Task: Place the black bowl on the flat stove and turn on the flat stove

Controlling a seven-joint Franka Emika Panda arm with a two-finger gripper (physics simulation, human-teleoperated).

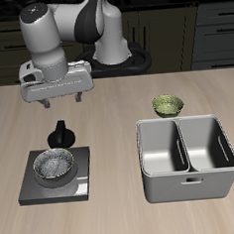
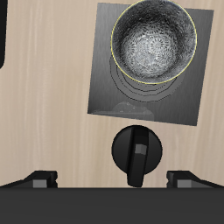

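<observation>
Pale wood-grain laminate covers the worktop [image 1: 109,110], with dark cabinet fronts behind it. Near the front edge lies the flat stove [image 1: 56,175], a thin square slab of matte black with faint concentric rings pressed into its face. The black bowl [image 1: 55,166] sits on it, round and dark-walled, its inside a mottled, silvery sheen like hammered metal; in the wrist view the bowl [image 2: 153,40] covers most of the ring marks on the stove [image 2: 109,83] and seems slightly off their centre, though the angle makes that hard to judge. At the stove's back edge stands the knob [image 1: 62,134], a small black disc with a raised bar grip [image 2: 136,151]. The tool [image 1: 57,99] hangs in the air above the knob, its two fingertips [image 2: 40,179] spread wide and holding nothing. Off to the side stands a grey two-compartment metal tray [image 1: 190,189] with smooth rounded walls, and behind it a small olive-green bowl [image 1: 168,105].
</observation>
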